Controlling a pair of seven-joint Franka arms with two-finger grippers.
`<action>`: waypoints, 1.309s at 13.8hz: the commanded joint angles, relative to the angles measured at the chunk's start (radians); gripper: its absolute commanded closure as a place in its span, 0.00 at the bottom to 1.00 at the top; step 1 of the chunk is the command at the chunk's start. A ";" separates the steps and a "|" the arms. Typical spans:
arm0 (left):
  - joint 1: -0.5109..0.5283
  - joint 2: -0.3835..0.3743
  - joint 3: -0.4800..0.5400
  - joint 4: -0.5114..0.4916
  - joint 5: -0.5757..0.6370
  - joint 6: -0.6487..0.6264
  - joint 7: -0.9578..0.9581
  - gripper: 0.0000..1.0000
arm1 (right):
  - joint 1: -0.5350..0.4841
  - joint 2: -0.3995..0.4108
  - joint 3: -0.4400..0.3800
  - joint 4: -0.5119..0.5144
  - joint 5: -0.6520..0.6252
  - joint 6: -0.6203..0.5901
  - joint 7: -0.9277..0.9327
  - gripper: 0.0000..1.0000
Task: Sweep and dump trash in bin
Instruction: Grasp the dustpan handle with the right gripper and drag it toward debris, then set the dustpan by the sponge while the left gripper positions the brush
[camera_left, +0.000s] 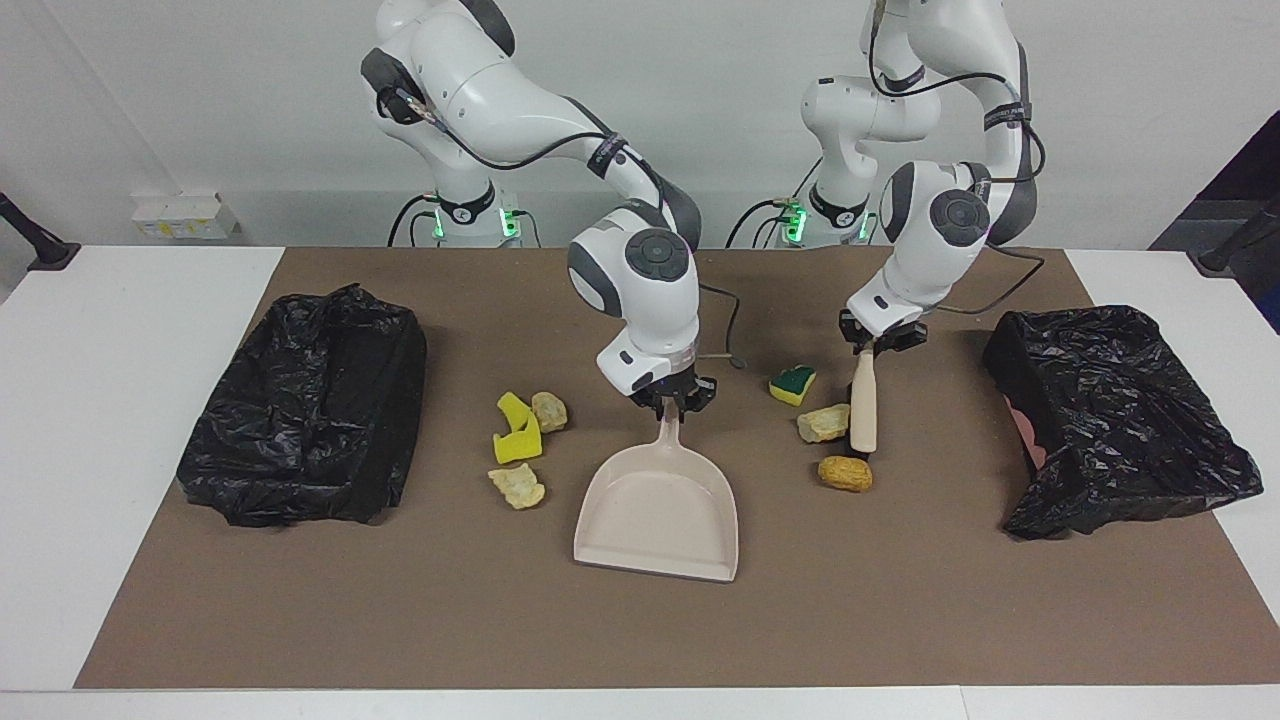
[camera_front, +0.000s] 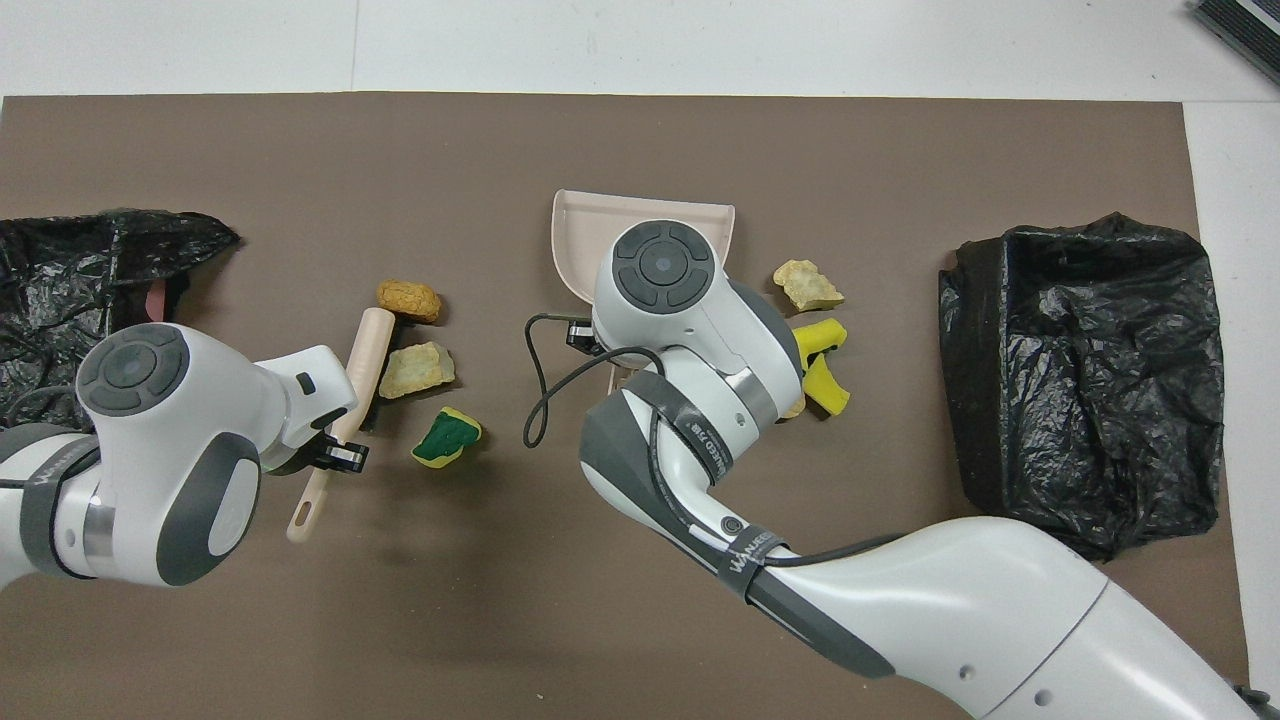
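My right gripper (camera_left: 672, 404) is shut on the handle of the beige dustpan (camera_left: 660, 510), which rests on the brown mat with its mouth pointing away from the robots. My left gripper (camera_left: 873, 349) is shut on the handle of the beige brush (camera_left: 863, 405), whose head is down at the mat. Beside the brush head lie a green-topped sponge (camera_left: 793, 384), a cream chunk (camera_left: 824, 423) and an orange-brown chunk (camera_left: 845, 473). Toward the right arm's end of the dustpan lie a yellow piece (camera_left: 518, 430) and two cream chunks (camera_left: 549, 411) (camera_left: 517, 486).
A bin lined with a black bag (camera_left: 310, 400) stands at the right arm's end of the mat. Another black-bagged bin (camera_left: 1110, 410) stands at the left arm's end. A thin cable (camera_front: 535, 400) hangs from the right arm's wrist.
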 joint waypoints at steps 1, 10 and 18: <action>0.014 -0.005 0.018 0.083 0.001 -0.079 0.019 1.00 | -0.042 -0.112 0.052 -0.025 -0.002 -0.156 -0.196 1.00; 0.015 0.303 0.009 0.440 0.014 -0.062 0.025 1.00 | -0.154 -0.420 0.048 -0.336 0.188 -0.211 -1.159 1.00; 0.017 0.397 0.007 0.568 0.151 -0.068 0.426 1.00 | -0.102 -0.392 0.049 -0.459 0.185 -0.051 -1.298 1.00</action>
